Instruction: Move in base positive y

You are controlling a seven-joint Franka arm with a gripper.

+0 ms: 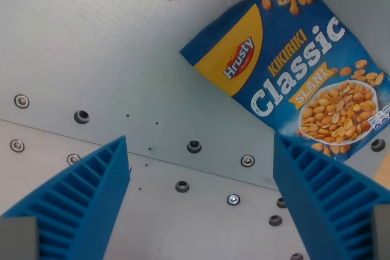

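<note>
even, bright light w/ soft shadows, mild glare on bag (298, 71), near fingers (91, 205) slightly blurred.

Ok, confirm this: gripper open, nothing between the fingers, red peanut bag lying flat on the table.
Wrong on colour: the peanut bag is blue with a yellow corner, not red. The wrist view shows it. The rest holds: gripper open, nothing between the fingers, bag flat on the table.

beyond the pincer's (201, 156) ribbed bright-blue fingers (91, 193), the peanut bag (298, 71) is deep blue with a yellow corner panel, red logo, white and gold lettering, and tan peanuts. the table (109, 47) beneath is pale grey with faint pink marks.
</note>
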